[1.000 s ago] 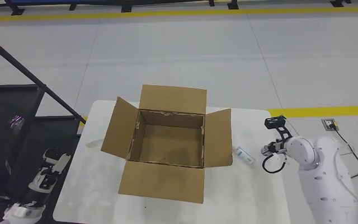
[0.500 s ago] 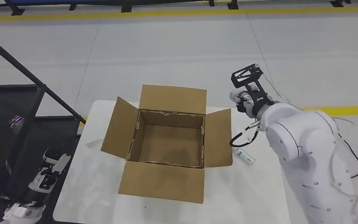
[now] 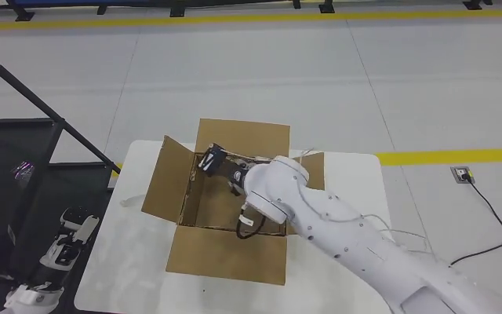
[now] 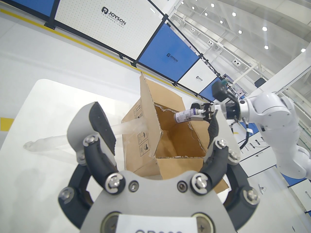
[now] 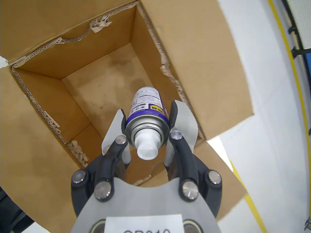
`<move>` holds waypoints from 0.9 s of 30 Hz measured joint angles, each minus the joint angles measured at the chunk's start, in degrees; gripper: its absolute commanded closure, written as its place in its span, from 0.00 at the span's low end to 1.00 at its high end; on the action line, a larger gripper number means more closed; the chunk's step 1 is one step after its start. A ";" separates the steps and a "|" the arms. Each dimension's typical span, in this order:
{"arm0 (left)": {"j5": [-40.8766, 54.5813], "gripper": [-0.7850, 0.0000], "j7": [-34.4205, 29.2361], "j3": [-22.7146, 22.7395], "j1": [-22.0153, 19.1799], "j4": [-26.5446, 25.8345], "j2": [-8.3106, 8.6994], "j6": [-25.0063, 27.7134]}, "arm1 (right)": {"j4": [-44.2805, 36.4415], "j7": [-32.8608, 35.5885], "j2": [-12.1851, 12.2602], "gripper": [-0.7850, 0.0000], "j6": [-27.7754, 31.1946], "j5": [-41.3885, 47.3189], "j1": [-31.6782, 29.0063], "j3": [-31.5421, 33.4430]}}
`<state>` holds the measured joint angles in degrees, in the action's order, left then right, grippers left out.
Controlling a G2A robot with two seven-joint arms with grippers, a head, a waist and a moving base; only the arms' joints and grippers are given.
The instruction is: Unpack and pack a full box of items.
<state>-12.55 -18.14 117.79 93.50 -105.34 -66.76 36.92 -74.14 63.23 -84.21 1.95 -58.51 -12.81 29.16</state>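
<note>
The right hand [image 5: 147, 113] is clamped round a spray can [image 5: 147, 105], holding it over the open box [image 5: 73, 56], above the bare floor inside. Nothing lies in the box, so unpacking looks finished and packing barely begun. The left hand [image 4: 155, 120] gapes wide and empty, off to one side of the box beside the worktop [image 3: 118, 259].

A white table [image 3: 118, 259] with rounded corners carries an open cardboard box [image 3: 235, 255]. The box stands about midway between the left and right edges and closer to the far edge. Its four flaps are spread outward. The far flap rises past the far edge and the near flap slopes toward the near edge. A clear plastic piece [image 4: 48, 141] lies near the far left corner, just beside the left flap.
</note>
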 measured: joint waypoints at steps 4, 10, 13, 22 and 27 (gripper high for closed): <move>0.00 0.00 0.00 0.00 0.00 0.00 0.00 0.00 | 11.29 -3.13 -4.55 1.00 -1.83 3.25 1.53 -4.74; 0.00 0.00 0.00 0.00 0.00 0.00 0.00 0.00 | 26.44 -7.03 -11.70 1.00 -3.00 7.63 3.07 -9.06; 0.00 0.00 0.00 0.00 0.00 0.00 0.00 0.00 | 32.42 -8.59 -14.75 0.80 -2.45 9.06 3.88 -9.96; 0.00 0.00 0.00 0.00 0.00 0.00 0.00 0.00 | 44.40 -10.93 -21.32 0.01 0.77 10.51 5.97 -10.96; 0.00 0.00 0.00 0.00 0.00 0.00 0.00 0.00 | 48.71 -11.95 -23.68 0.00 2.30 10.70 6.99 -10.73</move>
<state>-12.55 -18.14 117.79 93.50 -105.34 -66.76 36.92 -25.43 51.27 -107.89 4.25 -47.82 -5.82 18.43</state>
